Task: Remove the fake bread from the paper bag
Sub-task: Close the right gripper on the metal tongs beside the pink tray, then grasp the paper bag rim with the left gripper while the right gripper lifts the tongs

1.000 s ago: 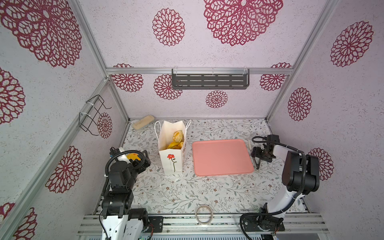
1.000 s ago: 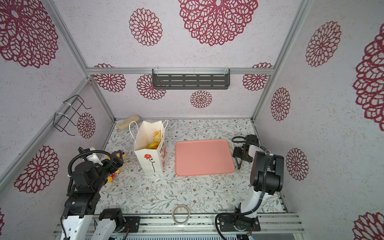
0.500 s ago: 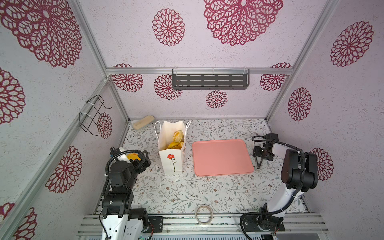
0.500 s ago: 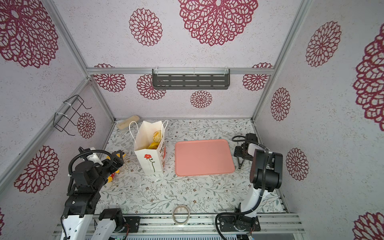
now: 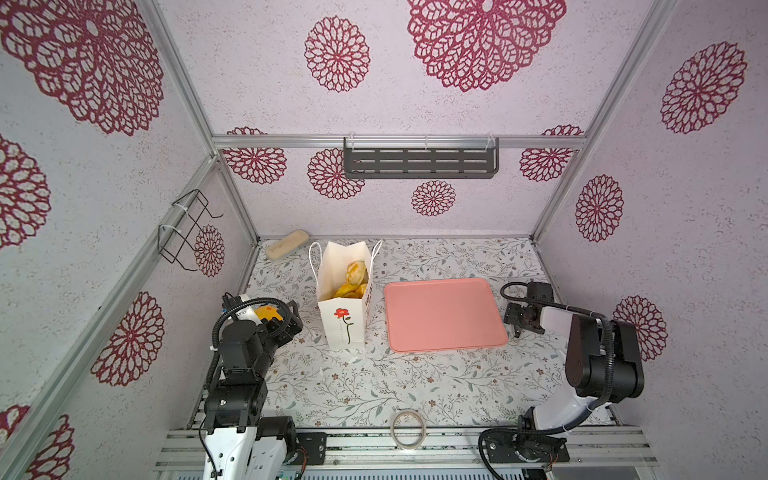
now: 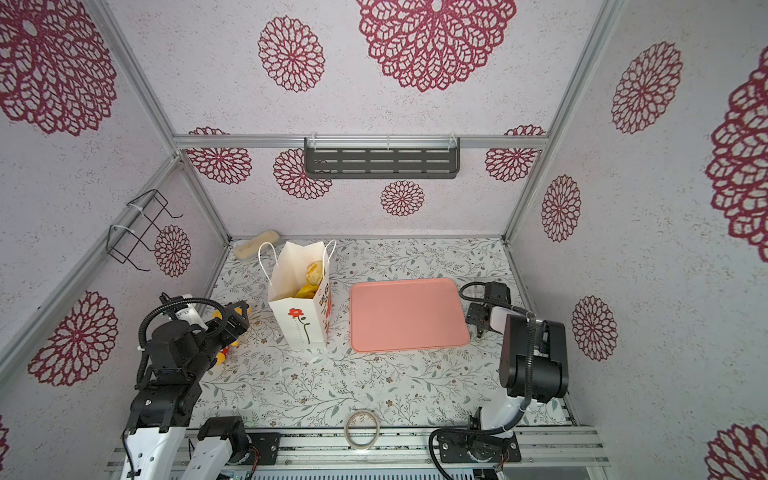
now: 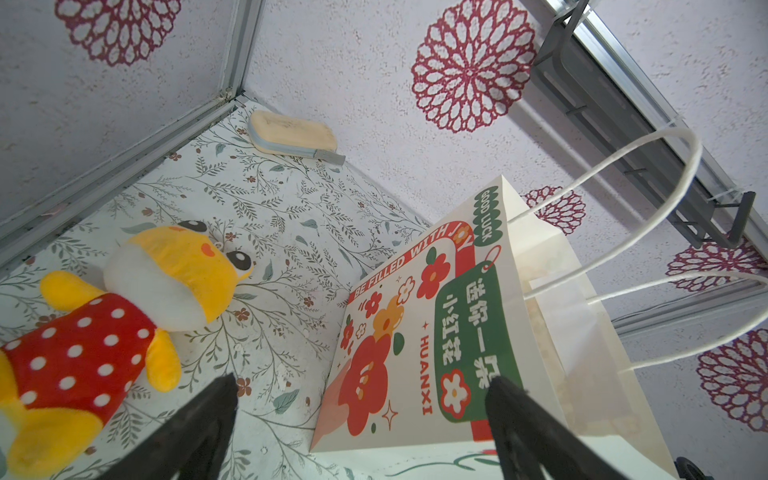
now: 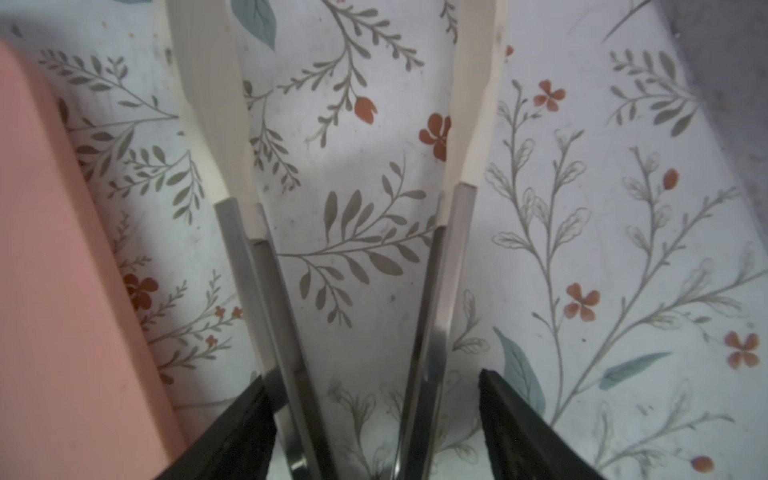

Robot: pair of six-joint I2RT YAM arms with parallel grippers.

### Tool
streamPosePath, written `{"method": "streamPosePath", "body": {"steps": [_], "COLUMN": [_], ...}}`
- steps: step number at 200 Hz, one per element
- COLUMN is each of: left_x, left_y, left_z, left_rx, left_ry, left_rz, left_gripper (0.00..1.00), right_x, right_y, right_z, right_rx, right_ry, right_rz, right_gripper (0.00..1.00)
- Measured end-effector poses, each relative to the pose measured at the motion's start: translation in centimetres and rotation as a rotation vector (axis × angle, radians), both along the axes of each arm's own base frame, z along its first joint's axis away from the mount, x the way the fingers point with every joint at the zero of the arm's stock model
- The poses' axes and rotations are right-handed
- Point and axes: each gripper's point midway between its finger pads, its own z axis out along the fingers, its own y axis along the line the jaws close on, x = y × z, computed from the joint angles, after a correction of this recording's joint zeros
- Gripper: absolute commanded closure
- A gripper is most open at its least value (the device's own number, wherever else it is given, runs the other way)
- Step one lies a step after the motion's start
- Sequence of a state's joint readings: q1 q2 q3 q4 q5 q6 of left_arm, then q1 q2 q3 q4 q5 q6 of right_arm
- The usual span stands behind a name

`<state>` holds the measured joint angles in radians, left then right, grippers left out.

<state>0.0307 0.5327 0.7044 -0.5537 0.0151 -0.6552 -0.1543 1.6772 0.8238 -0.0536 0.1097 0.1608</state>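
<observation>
Standing near the wide-spread left hand (image 7: 360,379), paper bag (image 7: 415,332) with fake bread (image 5: 352,277) inside.

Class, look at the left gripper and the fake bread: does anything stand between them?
Yes: the paper bag. Its printed side wall faces the open left gripper, with the fake bread down inside. Only the bag's open top is free.

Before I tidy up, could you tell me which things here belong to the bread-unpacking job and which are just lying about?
Job: paper bag; fake bread inside it; tongs, probably the tool; pink tray, likely the drop spot.
Lying about: plush toy; beige block; tape roll.
</observation>
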Motion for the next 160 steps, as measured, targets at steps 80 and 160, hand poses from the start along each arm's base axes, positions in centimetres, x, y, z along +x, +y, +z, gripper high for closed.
{"method": "streamPosePath", "body": {"steps": [80, 160], "left_x": [0.2, -0.3], "left_y": [-1.1, -4.9], "left_z": [-0.1, 2.7], "left_rx": [-0.024, 0.02], "left_ry": [0.062, 0.11], "left_rz": [-0.062, -0.233], "left_gripper": [0.03, 0.03], "right_x": [0.4, -1.5], "right_y": [0.1, 1.0], "right_z": [0.0, 5.6], "right_rx": [-0.009, 0.036], "right_ry": [-0.035, -0.062], "right_rz": [-0.011, -0.019], "right_gripper": [0.62, 0.6]}}
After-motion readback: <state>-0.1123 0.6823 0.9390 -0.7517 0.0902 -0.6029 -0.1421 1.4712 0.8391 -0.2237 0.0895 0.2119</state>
